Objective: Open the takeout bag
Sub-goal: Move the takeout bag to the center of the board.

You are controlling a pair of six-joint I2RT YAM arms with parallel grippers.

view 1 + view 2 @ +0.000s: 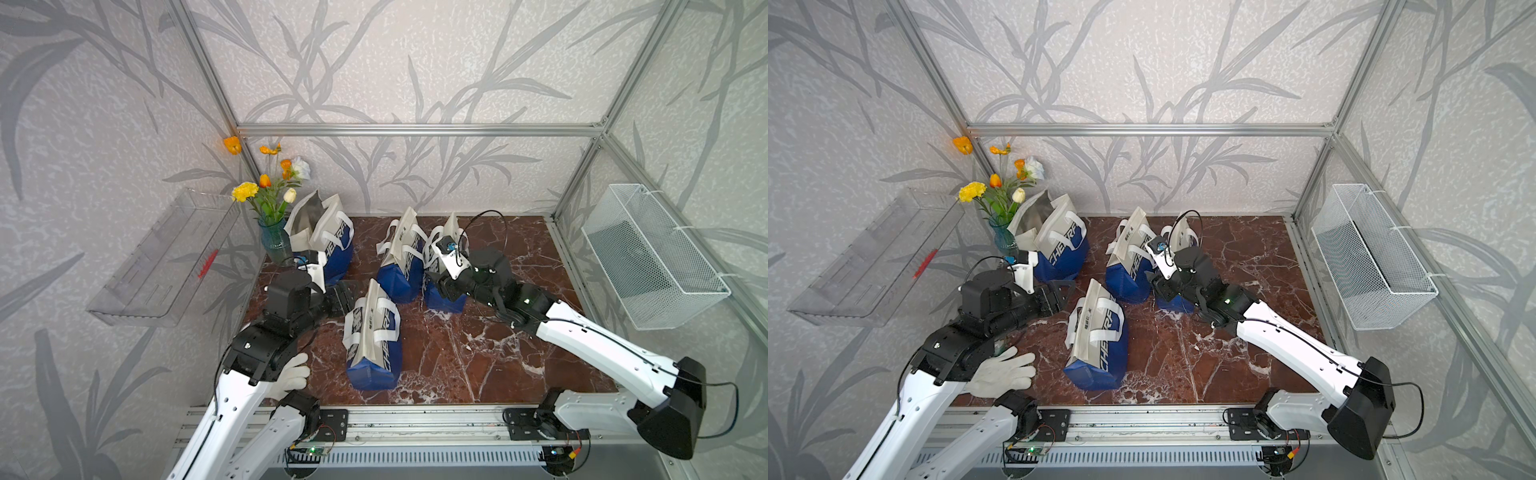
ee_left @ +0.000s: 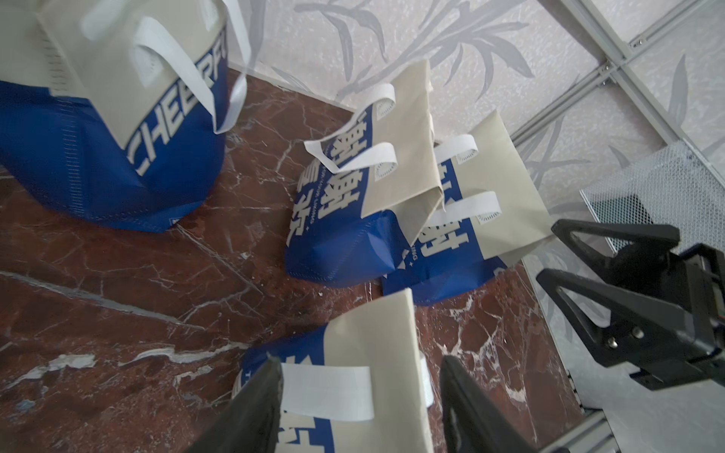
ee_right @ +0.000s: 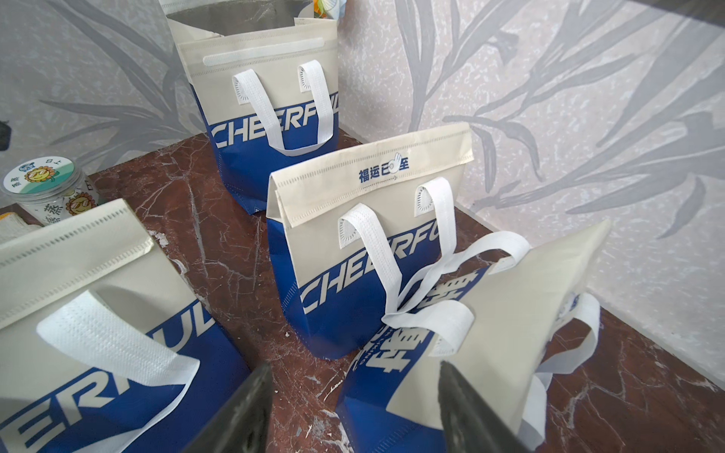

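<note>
Altogether, four takeout bags (image 1: pixel 372 332) stand mid-frame in both top views, one vase (image 1: pixel 275 243) at their upper left; left gripper (image 2: pixel 361 361) and right gripper (image 2: pixel 549 251) both gape, released.

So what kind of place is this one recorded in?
Probably a staged robot test cell: a silver aluminium bar frame, leaf-patterned grey wallpaper panels and a red-brown marble-look tabletop.
</note>
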